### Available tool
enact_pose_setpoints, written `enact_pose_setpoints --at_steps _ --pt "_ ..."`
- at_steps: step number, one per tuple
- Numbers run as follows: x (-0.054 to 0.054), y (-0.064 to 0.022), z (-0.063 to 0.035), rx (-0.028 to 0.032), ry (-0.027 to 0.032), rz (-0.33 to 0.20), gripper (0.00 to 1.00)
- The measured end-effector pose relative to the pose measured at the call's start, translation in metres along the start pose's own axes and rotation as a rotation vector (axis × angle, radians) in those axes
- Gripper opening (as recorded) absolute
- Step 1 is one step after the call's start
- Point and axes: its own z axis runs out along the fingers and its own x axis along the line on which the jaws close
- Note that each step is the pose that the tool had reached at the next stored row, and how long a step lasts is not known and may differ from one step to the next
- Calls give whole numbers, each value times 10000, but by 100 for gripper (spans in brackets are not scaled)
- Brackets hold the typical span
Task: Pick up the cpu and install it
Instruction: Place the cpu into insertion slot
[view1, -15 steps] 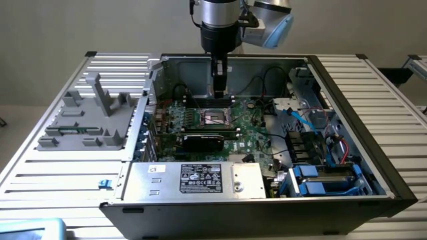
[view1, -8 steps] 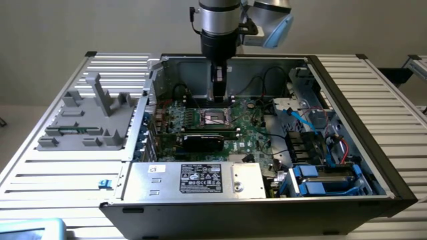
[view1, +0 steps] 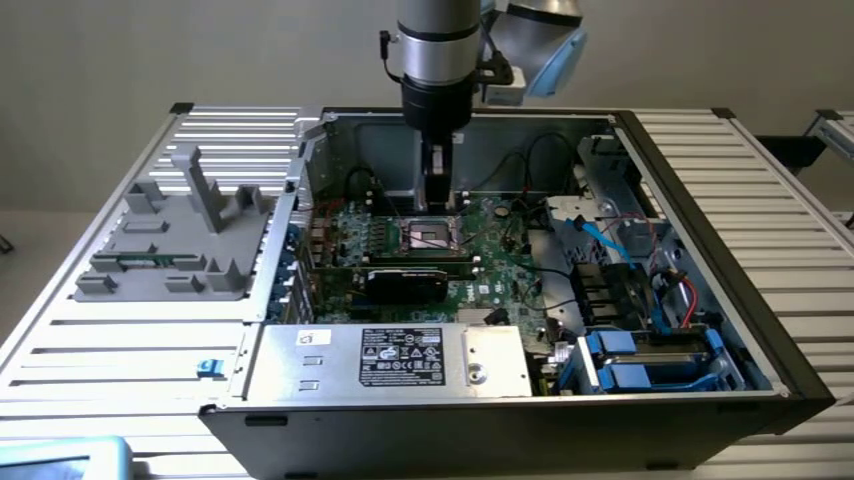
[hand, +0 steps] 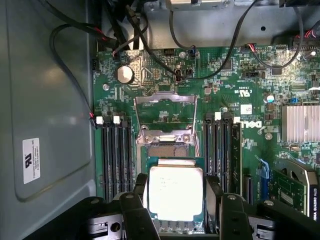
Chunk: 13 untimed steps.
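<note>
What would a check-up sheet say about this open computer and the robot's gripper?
Surface: ribbed silver metal table carries the open dark computer case.
Job's things: shiny silver square cpu, held above the open silver socket frame on the green motherboard.
Clutter: grey plastic fixture on the table, at the exterior view's left.
Grippers: black gripper is down inside the case, shut on the cpu.
Cables: black cables loop beside the motherboard.
Surroundings: plain beige wall.
</note>
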Motion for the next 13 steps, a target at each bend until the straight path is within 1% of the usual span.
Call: enact_pose_setpoints --at_steps 7,11,13 --pt "-12 -5 128 -3 -1 44 55" --pt "-17 -38 198 -3 -2 44 55" --pt "-19 -54 225 -26 1 28 55"
